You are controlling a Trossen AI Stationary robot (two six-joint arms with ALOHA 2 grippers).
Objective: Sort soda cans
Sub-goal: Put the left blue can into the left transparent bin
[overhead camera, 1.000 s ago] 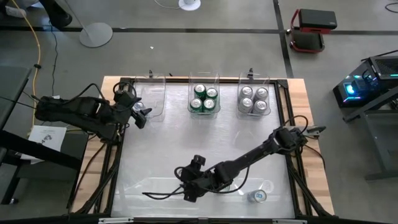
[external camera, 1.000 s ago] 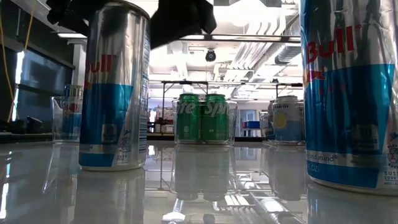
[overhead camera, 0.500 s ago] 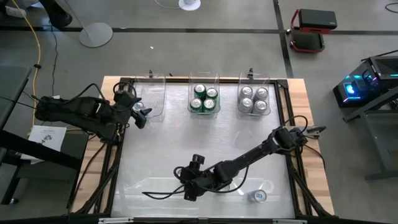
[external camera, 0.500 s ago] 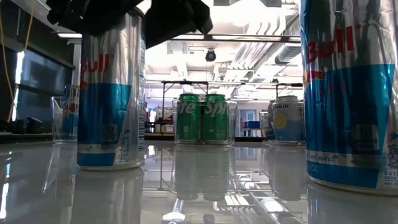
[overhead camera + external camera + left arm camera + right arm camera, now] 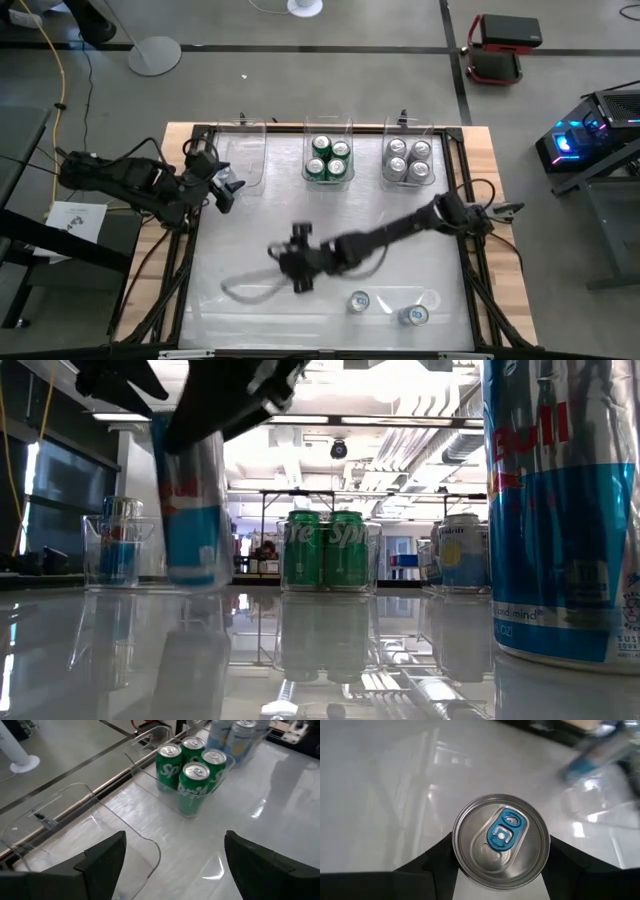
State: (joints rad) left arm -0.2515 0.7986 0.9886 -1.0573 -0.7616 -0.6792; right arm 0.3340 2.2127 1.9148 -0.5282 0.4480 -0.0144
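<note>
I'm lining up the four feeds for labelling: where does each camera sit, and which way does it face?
High view: above the table, straight down; both arms, right hand mid-table, left hand by the left bin.
Low view: table height, level across; blue-and-silver can gripped from above.
Left wrist view: past its own open fingers toward the green cans.
Right wrist view: down onto the held can's top.
Shared: the green cans show in the high, low and left wrist views.

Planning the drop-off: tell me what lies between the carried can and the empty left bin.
High view: only bare tabletop between the right gripper's can and the empty bin.
</note>
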